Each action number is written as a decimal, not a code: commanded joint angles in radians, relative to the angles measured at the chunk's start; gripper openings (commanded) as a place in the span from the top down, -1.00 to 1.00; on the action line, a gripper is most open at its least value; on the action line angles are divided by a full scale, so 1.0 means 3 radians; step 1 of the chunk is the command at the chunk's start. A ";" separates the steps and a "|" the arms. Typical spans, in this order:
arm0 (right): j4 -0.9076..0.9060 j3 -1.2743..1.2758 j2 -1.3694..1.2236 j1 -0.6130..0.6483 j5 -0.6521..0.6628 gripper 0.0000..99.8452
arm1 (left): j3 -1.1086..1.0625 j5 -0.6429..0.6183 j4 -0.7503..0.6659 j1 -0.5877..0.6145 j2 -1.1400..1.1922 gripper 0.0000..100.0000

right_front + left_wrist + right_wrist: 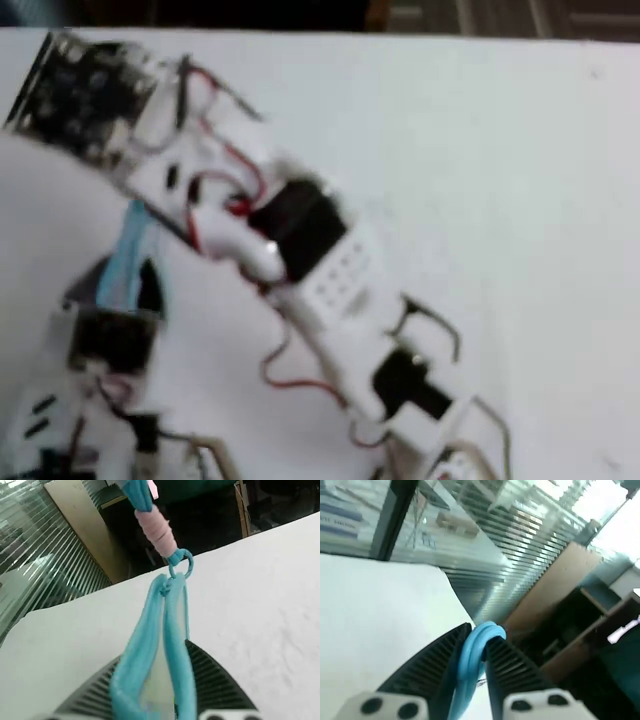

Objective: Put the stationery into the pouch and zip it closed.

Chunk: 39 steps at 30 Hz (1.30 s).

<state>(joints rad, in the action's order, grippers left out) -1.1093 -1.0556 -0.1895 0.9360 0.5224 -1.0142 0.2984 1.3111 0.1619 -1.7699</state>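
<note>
The turquoise pouch (150, 630) hangs edge-up between the black ribbed fingers (215, 685) of my left gripper (160, 680), which is shut on it. At its far end sits a zip ring (180, 562) joined to a blue strap with a pink wrap (157, 527). My right gripper (477, 640) is shut on a blue strap loop (470, 665), lifted above the table. From above, the pouch (128, 250) shows as a blue strip at the left, between the left arm (110, 340) and the right arm (300, 240), which stretches diagonally across the table.
The white table (480, 150) spreads to the right and back. Red cables (290, 380) trail along the right arm. A dark room edge and slatted blinds (530, 545) lie beyond the table.
</note>
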 commanded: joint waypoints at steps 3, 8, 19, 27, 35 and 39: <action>-0.0391 -0.0015 0.0023 -0.0217 -0.0010 0.96 | -0.0537 0.0026 -0.0251 0.0187 0.0049 0.94; -0.0765 -0.0015 0.0018 -0.0401 0.0010 0.96 | -0.0609 0.0026 -0.0261 0.0202 0.0049 0.95; -0.1655 -0.0015 0.0013 -0.0979 0.0680 0.96 | -0.1376 0.0317 -0.0476 0.0417 0.0043 0.95; -0.2181 0.0174 -0.0028 -0.1148 0.0829 0.56 | -0.1611 0.0307 -0.0476 0.0396 0.0043 0.95; -0.2171 0.0931 -0.0274 -0.1153 0.1366 0.54 | -0.1703 0.0327 -0.0476 0.0407 0.0043 0.95; -0.1977 0.0936 -0.0376 -0.1097 0.1345 0.54 | -0.1718 0.0338 -0.0476 0.0407 0.0043 0.95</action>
<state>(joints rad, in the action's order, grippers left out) -1.7400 -0.7733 -0.3061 0.5984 0.9244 -1.2290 0.3721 1.1561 0.2677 -1.7776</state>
